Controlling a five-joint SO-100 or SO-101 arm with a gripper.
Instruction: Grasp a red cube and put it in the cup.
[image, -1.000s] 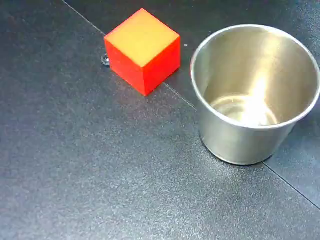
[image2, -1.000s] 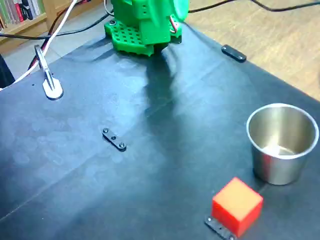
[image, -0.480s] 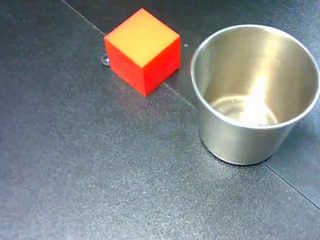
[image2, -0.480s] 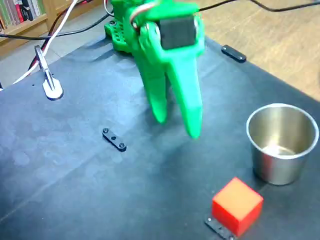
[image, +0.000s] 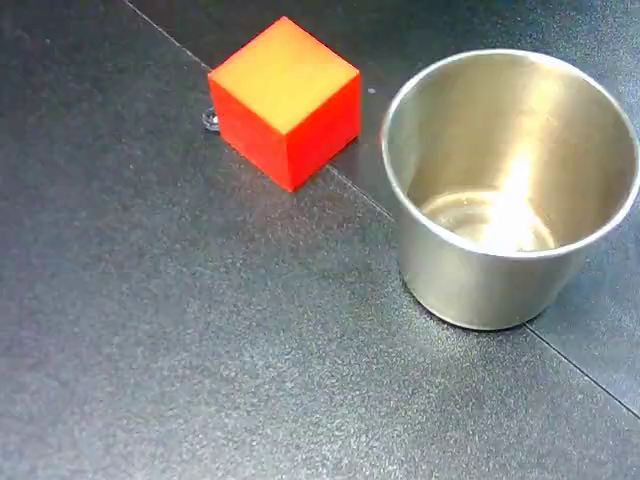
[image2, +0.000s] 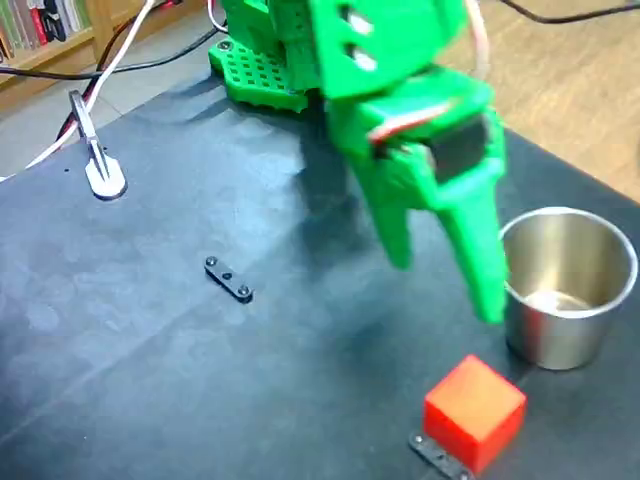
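In both fixed views one stainless-steel cup (image: 510, 190) is standing upright on the dark desk (image: 150, 350), and its reflective inside is holding nothing; only a bright glare is showing on its bottom. In a fixed view one red cube (image: 286, 100) is sitting on the desk up and to the left of the cup, near it but not touching, with its top face glowing orange-yellow and a thin seam in the desk surface running under it and toward the cup.

In a fixed view the red cube (image2: 474, 411) is lying below and left of the cup (image2: 565, 285), resting partly over a small black strip (image2: 437, 455). One green gripper (image2: 445, 290) is hanging above the desk (image2: 150, 350), its two fingers spread apart and pointing down, grasping nothing; its longer finger tip is appearing just beside the cup's left wall and above the cube. A second black strip (image2: 228, 279) is lying to the left, a third black piece (image2: 467, 106) is sitting near the far edge, and one metal clip (image2: 97, 160) is standing at the left. The green arm base (image2: 262, 70) is sitting at the desk's far end.
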